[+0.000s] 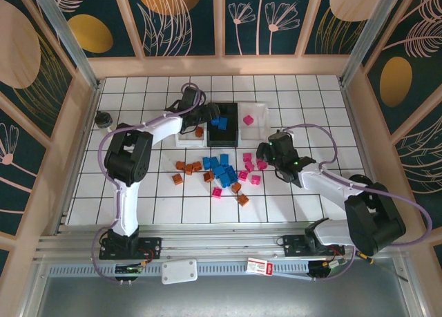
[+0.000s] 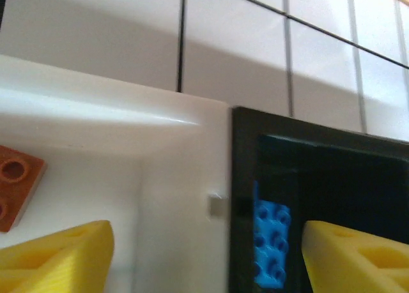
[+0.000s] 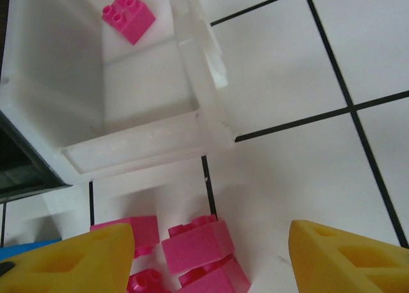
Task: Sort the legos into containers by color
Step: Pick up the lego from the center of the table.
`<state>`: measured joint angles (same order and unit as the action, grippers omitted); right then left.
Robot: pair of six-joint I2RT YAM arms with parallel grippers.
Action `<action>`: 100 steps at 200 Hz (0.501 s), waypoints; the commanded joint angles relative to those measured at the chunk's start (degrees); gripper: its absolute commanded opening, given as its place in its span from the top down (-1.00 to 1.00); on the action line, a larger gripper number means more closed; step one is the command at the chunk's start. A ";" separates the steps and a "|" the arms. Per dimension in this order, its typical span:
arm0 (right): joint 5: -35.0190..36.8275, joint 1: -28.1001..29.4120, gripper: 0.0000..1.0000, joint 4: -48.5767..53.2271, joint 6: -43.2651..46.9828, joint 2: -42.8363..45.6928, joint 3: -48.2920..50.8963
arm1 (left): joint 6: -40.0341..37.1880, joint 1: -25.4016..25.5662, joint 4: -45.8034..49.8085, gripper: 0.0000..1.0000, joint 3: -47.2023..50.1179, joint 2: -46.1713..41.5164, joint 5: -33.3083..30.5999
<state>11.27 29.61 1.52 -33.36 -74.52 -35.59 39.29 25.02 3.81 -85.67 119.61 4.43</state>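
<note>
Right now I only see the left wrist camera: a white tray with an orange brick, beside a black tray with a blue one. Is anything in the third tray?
Observer: Yes. The right white tray holds one pink brick.
Operator: Where's the right gripper?
Observer: The right gripper hangs open above loose pink legos, just in front of that tray.
Operator: How much is unsorted?
Observer: A mixed pile of blue, orange and pink bricks lies on the tiled table in front of the trays.
</note>
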 commanded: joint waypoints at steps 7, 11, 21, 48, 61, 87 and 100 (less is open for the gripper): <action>-3.76 -0.07 -0.33 0.05 1.47 -1.29 1.20 | 0.95 0.15 -6.38 -0.80 4.06 -14.35 3.05; -4.21 0.00 -0.33 0.13 1.69 -1.44 1.27 | 1.13 0.32 -6.99 -0.84 5.47 -15.93 3.39; -5.29 0.01 -0.33 0.21 2.34 -1.68 1.64 | 1.67 0.92 -8.65 -0.91 8.76 -19.58 4.13; -6.91 0.35 -0.31 0.33 3.36 -1.77 2.74 | 3.42 2.54 -12.55 -0.97 18.60 -29.04 5.51; -7.18 0.46 -0.29 0.07 3.47 -2.09 3.26 | 4.06 3.18 -13.61 -0.97 23.34 -32.54 5.74; -7.55 0.72 -0.27 -0.85 4.34 -3.66 3.29 | 4.81 3.54 -14.18 -0.97 32.66 -39.05 6.19; -7.79 0.84 -0.26 -1.25 5.18 -5.16 2.75 | 4.96 3.53 -14.06 -0.97 36.74 -42.69 5.96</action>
<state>4.45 29.82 1.50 -30.30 -77.47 -32.88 42.74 28.73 -10.09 -55.92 81.21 9.67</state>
